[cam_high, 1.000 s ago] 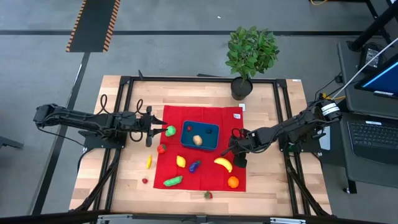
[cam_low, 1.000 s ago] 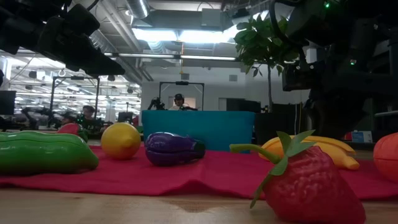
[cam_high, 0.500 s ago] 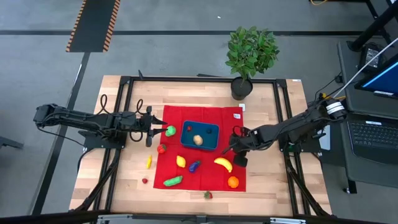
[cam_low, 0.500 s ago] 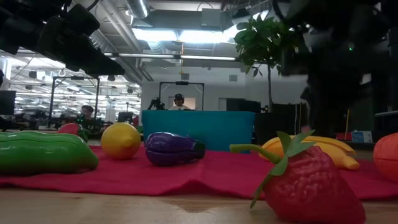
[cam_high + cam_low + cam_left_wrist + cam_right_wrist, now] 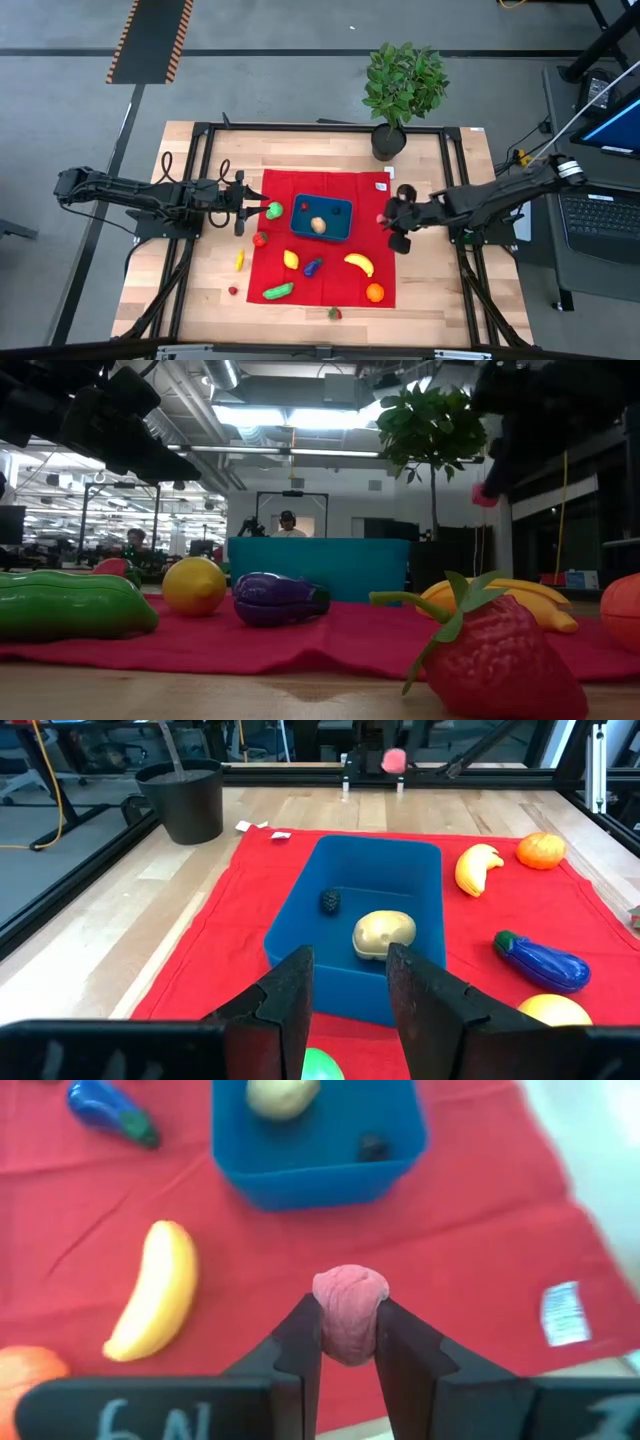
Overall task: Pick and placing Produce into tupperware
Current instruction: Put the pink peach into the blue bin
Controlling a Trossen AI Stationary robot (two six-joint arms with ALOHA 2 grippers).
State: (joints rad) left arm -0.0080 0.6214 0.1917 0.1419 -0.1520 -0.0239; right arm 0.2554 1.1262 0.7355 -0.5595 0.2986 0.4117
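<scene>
The blue tupperware (image 5: 321,217) stands on a red cloth (image 5: 340,190) and holds a tan piece (image 5: 383,933) and a small dark berry (image 5: 330,900). A banana (image 5: 359,263), orange (image 5: 374,292), lemon (image 5: 291,259), eggplant (image 5: 313,266), cucumber (image 5: 278,291) and strawberry (image 5: 334,313) lie nearer the front. My right gripper (image 5: 388,221) hangs right of the tupperware, shut on a small pink round piece of produce (image 5: 349,1312). My left gripper (image 5: 345,985) stands open left of the tupperware, above a green piece (image 5: 272,210) that lies at the cloth's left edge. My right gripper pinches the pink piece by its two opposite sides (image 5: 325,1308) between its two fingers. The fingers slant downward from the table's right side. The piece is lifted clear, above the right part of the red cloth (image 5: 460,1250).
A potted plant (image 5: 402,90) stands at the far edge, behind the cloth. A red piece (image 5: 259,239) lies on the cloth's left edge; a yellow one (image 5: 239,260) and a tiny red one (image 5: 233,291) lie on bare wood left of it. Black frame rails (image 5: 455,170) flank the table.
My right gripper has risen and drawn back toward the table's right edge, tipping less steeply. The pink piece has gone up with it and now hangs clear of the cloth.
</scene>
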